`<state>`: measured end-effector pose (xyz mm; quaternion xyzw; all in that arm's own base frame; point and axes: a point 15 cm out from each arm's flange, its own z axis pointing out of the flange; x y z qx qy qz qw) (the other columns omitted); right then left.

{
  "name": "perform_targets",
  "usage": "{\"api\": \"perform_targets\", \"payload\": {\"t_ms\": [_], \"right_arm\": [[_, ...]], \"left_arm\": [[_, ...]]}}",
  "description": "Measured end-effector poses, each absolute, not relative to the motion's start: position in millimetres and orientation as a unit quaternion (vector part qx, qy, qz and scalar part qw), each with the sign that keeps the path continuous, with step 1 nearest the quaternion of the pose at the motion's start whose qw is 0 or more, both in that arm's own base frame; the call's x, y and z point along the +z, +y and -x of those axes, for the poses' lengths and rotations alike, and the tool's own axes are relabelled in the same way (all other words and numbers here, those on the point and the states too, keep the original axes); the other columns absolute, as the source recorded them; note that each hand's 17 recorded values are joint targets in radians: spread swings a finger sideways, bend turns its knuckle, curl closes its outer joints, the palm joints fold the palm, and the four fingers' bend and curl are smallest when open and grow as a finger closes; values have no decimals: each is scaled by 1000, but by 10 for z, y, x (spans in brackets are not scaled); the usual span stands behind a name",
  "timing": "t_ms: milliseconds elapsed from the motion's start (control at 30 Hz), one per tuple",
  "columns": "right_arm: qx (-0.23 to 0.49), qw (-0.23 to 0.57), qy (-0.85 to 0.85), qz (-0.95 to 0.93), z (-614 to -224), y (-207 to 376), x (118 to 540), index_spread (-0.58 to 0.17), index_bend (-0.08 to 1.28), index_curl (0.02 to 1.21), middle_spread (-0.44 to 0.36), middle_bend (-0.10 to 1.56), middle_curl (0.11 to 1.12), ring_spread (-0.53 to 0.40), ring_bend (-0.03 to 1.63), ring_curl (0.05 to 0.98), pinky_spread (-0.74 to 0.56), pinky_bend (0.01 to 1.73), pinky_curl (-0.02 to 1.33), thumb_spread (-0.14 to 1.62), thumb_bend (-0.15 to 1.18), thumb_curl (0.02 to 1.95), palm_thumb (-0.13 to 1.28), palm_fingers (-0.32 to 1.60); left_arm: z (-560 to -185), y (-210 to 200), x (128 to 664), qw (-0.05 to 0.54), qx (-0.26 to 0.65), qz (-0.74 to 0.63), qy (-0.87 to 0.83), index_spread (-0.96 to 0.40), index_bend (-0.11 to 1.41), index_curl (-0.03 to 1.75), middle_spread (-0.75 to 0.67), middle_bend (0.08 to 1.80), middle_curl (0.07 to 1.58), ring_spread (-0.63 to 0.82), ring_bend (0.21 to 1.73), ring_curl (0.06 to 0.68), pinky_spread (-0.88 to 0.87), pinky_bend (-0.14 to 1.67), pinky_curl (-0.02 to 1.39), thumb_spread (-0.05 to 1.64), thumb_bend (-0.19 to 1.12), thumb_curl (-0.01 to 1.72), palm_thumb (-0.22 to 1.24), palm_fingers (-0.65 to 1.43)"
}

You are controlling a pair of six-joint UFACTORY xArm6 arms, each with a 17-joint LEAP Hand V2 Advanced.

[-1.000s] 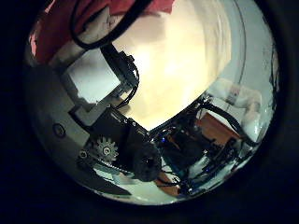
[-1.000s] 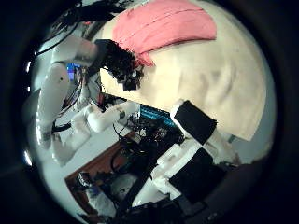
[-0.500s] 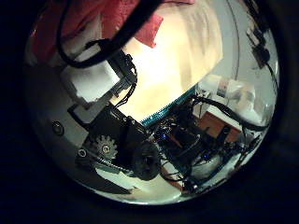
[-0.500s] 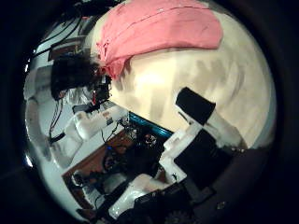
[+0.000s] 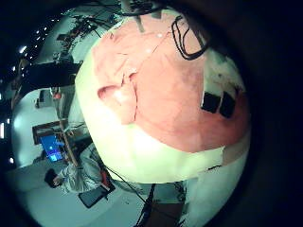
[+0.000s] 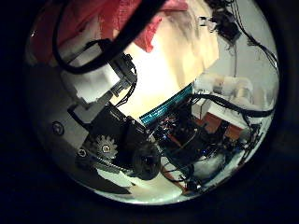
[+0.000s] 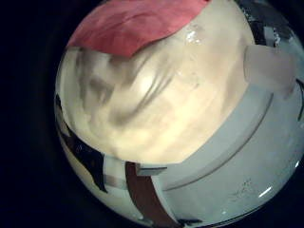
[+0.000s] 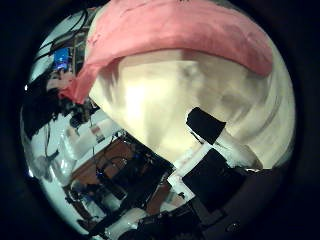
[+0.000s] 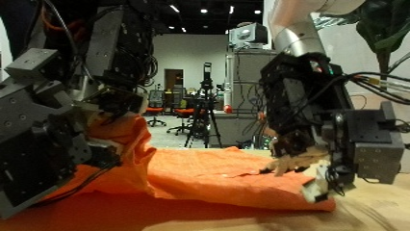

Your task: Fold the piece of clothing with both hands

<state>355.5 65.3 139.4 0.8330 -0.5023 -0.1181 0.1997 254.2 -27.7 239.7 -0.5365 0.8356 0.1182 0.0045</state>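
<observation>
An orange cloth (image 9: 217, 178) lies spread over the light table (image 9: 371, 217). Near my left hand (image 9: 64, 125) it rises in a peak (image 9: 126, 130) right under the curled fingers, which seem to pinch it. The left palm views show the cloth (image 5: 161, 85) spread out below with a bump in it, and a fold (image 6: 140, 23) hanging beside a white finger (image 6: 98, 79). My right hand (image 9: 308, 125) hangs over the cloth's other edge, fingers (image 9: 289, 164) pointing down and holding nothing. Its palm views show the cloth (image 8: 180, 40) beside bare table (image 7: 142, 95).
Bare table (image 8: 170, 100) stretches from the cloth's edge towards the right hand's side. Beyond the table's edge (image 6: 168, 103) stand lab equipment, racks and tripods (image 9: 205, 106).
The cloth fills more of the right thumb side view, so the right hand has come closer to it. In the left view more hanging cloth and the table's edge have come into sight.
</observation>
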Motion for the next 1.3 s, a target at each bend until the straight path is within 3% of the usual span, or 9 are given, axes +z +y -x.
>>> {"api": "perform_targets", "payload": {"t_ms": [133,333,467,533,600,700,900,1300], "right_arm": [[-100,220,-511,-825,-3705,612,1240,-238,185,361,-4,250,392,-20,399,305,2,206,285,1013,-23,325,736,313],[-77,205,-526,-822,-3836,693,1181,-267,175,365,-92,293,411,-129,506,322,-170,272,285,1006,-18,336,775,593],[-71,199,-531,-820,-3879,714,1181,-317,205,378,-148,370,447,-226,626,353,-367,391,300,1001,-13,345,807,947],[-67,194,-537,-818,-3903,728,1185,-362,314,449,-184,529,526,-279,741,417,-465,467,344,1008,-9,352,841,1267],[-58,184,-541,-819,-3954,734,1239,-385,467,536,-200,665,596,-288,847,479,-491,627,425,1026,-11,354,862,1386],[-48,175,-541,-821,-3987,750,1349,-391,589,610,-205,806,662,-290,947,530,-481,789,501,1076,7,358,900,1391],[-36,165,-546,-821,-3875,695,1711,-384,821,770,-201,1039,781,-274,1162,638,-420,1036,661,1209,67,400,1044,1190],[-48,183,-547,-815,-3125,406,2678,-358,939,919,-199,1169,869,-258,1296,726,-344,1149,828,1293,58,463,1096,1042]], "left_arm": [[-2558,-279,2451,6,117,537,835,-728,366,1270,-589,864,1063,-455,1317,516,-672,1165,507,919,-20,632,832,1117],[-2528,-264,2475,5,119,536,836,-736,349,1293,-592,858,1067,-455,1316,514,-674,1161,503,919,-20,637,831,1119],[-2534,-267,2510,5,118,537,835,-741,339,1307,-594,854,1069,-455,1315,513,-675,1160,500,917,-21,642,828,1122],[-2540,-265,2536,7,117,537,836,-743,334,1313,-595,852,1070,-455,1315,513,-675,1159,499,918,-22,641,823,1123],[-2545,-256,2553,7,117,536,836,-744,329,1319,-595,854,1071,-455,1313,512,-675,1158,498,919,-21,642,821,1126],[-2554,-254,2591,7,116,537,836,-746,324,1326,-595,854,1073,-454,1309,511,-675,1157,497,920,-20,642,821,1127],[-2473,-240,2661,-4,123,534,837,-750,313,1339,-596,854,1076,-453,1307,508,-675,1156,496,915,-20,645,823,1130],[-2125,-291,2863,-54,127,519,844,-756,296,1352,-594,851,1073,-456,1309,508,-673,1155,493,913,-23,646,820,1139]]}}
